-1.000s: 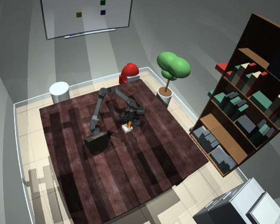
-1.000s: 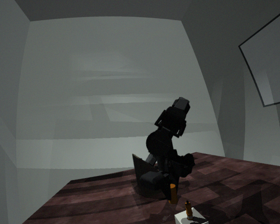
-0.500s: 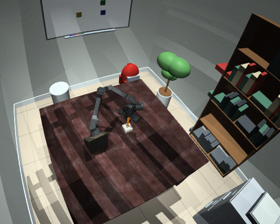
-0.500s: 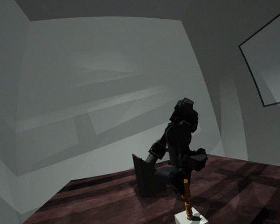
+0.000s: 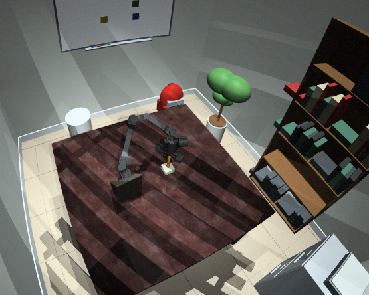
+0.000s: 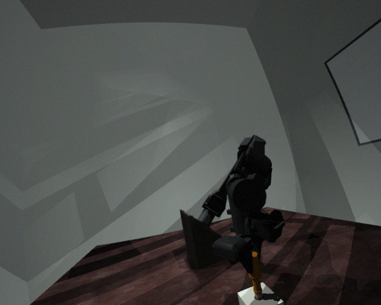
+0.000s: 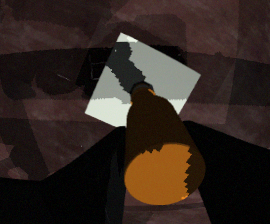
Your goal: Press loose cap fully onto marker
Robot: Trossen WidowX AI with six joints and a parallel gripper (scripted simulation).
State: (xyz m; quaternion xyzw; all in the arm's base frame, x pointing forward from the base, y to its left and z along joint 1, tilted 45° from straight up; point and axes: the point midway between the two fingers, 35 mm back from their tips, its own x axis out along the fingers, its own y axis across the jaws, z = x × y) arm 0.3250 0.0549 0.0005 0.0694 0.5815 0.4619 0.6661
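The white holder block [image 5: 167, 173] [image 6: 244, 298] [image 7: 173, 77] sits on the table. The orange marker [image 5: 168, 165] [image 6: 257, 286] stands upright in it. My gripper [image 5: 169, 157] [image 6: 252, 257] [image 7: 154, 132] is shut on the orange cap [image 6: 255, 260] [image 7: 159, 175], right over the marker. In the exterior view, cap and marker form one nearly straight line, with the cap's lower end at the marker's upper part. In the wrist view the cap hides most of the marker. How far the cap is down on the marker cannot be told.
The arm's dark base block [image 5: 127, 191] [image 6: 201, 249] stands on the dark wooden table [image 5: 173, 226] [image 6: 152, 275], to the left of the holder in the top view. A bookshelf [image 5: 291, 177], a potted plant [image 5: 229, 86] and a white bin [image 5: 78, 121] stand beyond the table's edges.
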